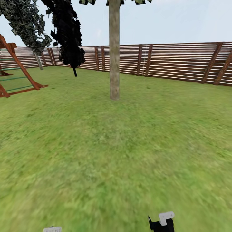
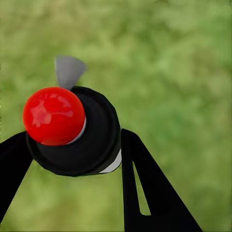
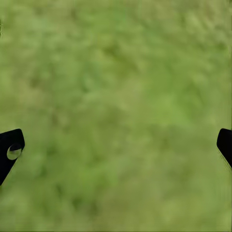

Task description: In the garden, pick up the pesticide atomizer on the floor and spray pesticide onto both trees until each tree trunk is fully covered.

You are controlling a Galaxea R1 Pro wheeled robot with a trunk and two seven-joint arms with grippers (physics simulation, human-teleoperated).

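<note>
Black pesticide atomizer is clamped in the left gripper; right gripper is spread wide, empty. Tree trunk, upper centre, looks unsprayed: spraying remains.

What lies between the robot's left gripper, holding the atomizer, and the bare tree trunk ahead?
Only open grass, in the head view. The left gripper holds the pesticide atomizer; no object stands before the tree trunk.
</note>
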